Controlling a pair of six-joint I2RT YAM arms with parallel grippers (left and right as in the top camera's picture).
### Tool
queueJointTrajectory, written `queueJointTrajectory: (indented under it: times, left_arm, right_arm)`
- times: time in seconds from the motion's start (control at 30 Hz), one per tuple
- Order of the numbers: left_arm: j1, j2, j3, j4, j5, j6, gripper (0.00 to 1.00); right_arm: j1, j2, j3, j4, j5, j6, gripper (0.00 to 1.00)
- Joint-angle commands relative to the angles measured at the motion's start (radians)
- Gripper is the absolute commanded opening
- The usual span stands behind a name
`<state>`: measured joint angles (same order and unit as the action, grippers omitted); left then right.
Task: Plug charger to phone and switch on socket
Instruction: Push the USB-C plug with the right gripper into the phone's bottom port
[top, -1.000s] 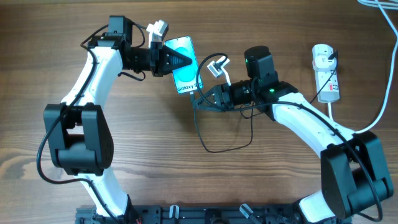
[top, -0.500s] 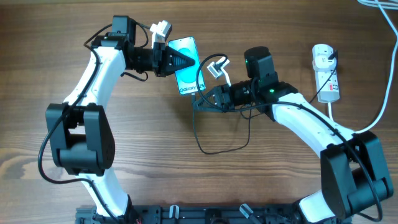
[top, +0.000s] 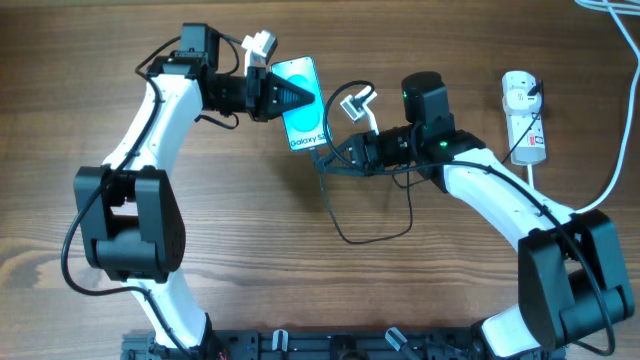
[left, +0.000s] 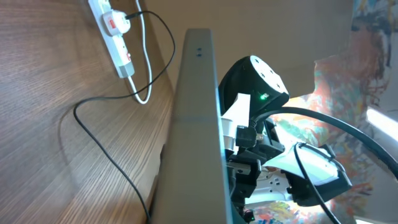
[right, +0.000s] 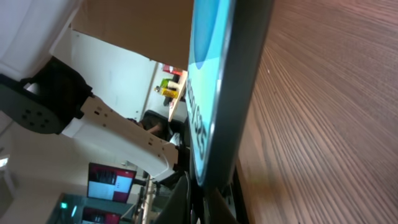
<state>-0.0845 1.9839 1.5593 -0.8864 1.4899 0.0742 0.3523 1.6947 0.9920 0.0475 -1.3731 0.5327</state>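
Looking at the phone (top: 305, 125), we saw it screen up, clamped in the left gripper (top: 300, 97). Our right gripper (top: 330, 160) was pinching the charger (top: 345, 232) right at the phone's lower edge, cable looping across the table (top: 250, 250). The socket (top: 524, 120) sat well apart, far right.

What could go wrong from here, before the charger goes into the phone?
The left gripper holds the phone at one side only, so a push from the right gripper, at its Galaxy end, might twist it. The charger loop lies on the table beside the right arm and could snag.
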Motion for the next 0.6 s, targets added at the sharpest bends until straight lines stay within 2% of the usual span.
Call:
queueJointTrajectory:
  times: [0.0, 0.23, 0.57]
  left_arm:
    - [-0.024, -0.023, 0.004, -0.024, 0.028, 0.024, 0.04]
    - [-0.053, -0.023, 0.004, -0.024, 0.019, 0.027, 0.04]
    - [-0.063, -0.023, 0.003, -0.035, 0.007, 0.027, 0.04]
  right_arm:
    - [-0.039, 0.009, 0.016, 0.082, 0.070, 0.076, 0.04]
    - [-0.039, 0.009, 0.016, 0.201, 0.102, 0.180, 0.04]
    - [-0.039, 0.010, 0.016, 0.229, 0.114, 0.204, 0.04]
